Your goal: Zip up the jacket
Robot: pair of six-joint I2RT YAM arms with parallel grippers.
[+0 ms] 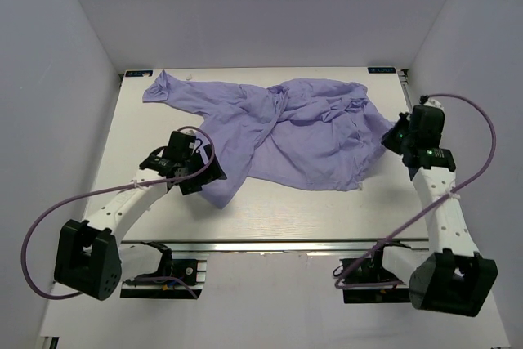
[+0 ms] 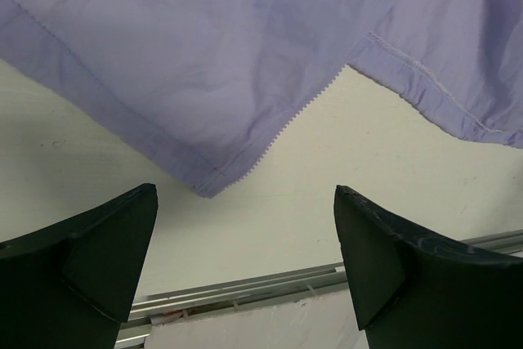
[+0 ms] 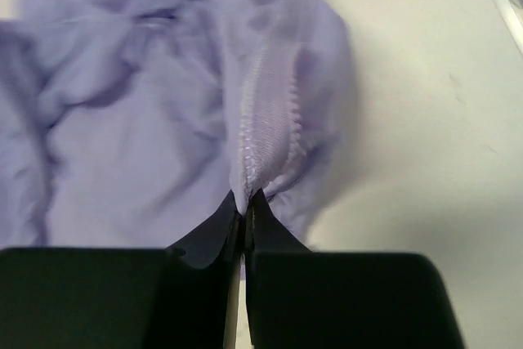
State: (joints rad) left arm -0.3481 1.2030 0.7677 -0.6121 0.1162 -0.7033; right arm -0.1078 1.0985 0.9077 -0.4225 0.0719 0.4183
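Thin wrinkled lavender fabric jacket (image 1: 286, 132) lies crumpled across far half of white tabletop (image 1: 270, 218), front unzipped, one end reaching far-left corner. At jacket's right edge, right gripper (image 3: 244, 202) has black fingers pressed together, pinching raised fold that carries toothed zipper tape (image 3: 274, 112). Near jacket's lower-left corner, left gripper (image 2: 245, 202) spread wide, nothing between fingers, not touching cloth. Second toothed zipper edge (image 2: 306, 108) runs up from that corner, flat on tabletop.
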